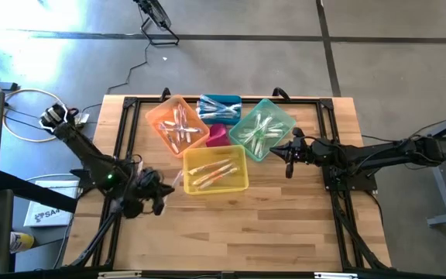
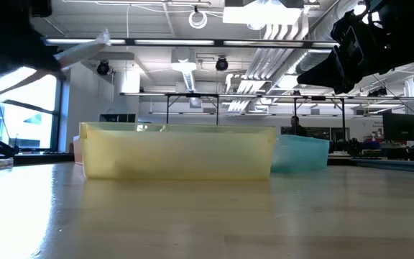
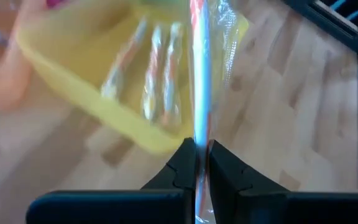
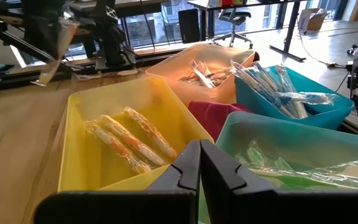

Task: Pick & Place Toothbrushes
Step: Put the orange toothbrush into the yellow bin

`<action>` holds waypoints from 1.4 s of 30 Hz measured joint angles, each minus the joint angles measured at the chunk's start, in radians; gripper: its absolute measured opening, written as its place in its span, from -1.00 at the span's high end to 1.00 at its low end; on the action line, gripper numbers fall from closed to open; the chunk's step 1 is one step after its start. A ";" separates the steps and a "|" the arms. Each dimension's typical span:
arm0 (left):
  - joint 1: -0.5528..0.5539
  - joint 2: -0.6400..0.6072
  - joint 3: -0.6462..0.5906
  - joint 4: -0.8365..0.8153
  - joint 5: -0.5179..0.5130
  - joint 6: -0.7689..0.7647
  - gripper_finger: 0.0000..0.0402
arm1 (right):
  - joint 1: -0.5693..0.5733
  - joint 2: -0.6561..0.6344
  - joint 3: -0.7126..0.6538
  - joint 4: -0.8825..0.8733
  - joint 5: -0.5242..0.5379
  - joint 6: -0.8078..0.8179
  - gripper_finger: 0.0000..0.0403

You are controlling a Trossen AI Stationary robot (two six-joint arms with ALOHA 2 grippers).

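My left gripper (image 1: 165,189) hovers over the table's left part, just left of the yellow bin (image 1: 215,169), shut on one wrapped toothbrush (image 3: 201,87) with an orange accent. The low view shows this toothbrush (image 2: 85,50) high above the table. Three orange-striped toothbrushes (image 4: 129,143) lie on the yellow bin's floor. More toothbrushes lie in the orange bin (image 1: 176,124), the blue bin (image 1: 219,107) and the green bin (image 1: 262,128). My right gripper (image 1: 289,152) waits shut, holding nothing, at the green bin's right side, above the bins (image 4: 201,163). My left gripper pinches the wrapped toothbrush between its two fingers (image 3: 182,163), on a stretch of the handle (image 3: 201,134) short of one end. The toothbrush runs along the fingers and sticks out far past their tips toward the yellow bin. It is lifted clear of the table, its free end tilted upward (image 2: 100,39).
A small pink bin (image 1: 217,135) sits between the other bins. A black frame (image 1: 130,116) runs around the wooden table (image 1: 285,225), whose near half is bare wood. Cables (image 1: 22,116) and a box (image 1: 45,213) lie off the table's left side.
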 joint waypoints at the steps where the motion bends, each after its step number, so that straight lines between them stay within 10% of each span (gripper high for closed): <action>1: 0.032 0.000 0.000 0.020 0.008 0.046 0.93 | 0.000 0.000 0.000 0.000 0.000 0.000 0.98; 17: 0.516 0.000 0.000 0.397 0.432 0.702 0.93 | 0.000 0.000 0.000 0.000 0.000 0.000 0.98; 42: 0.761 0.219 0.003 0.633 0.622 0.864 0.93 | 0.000 0.000 0.000 0.000 0.000 -0.001 0.98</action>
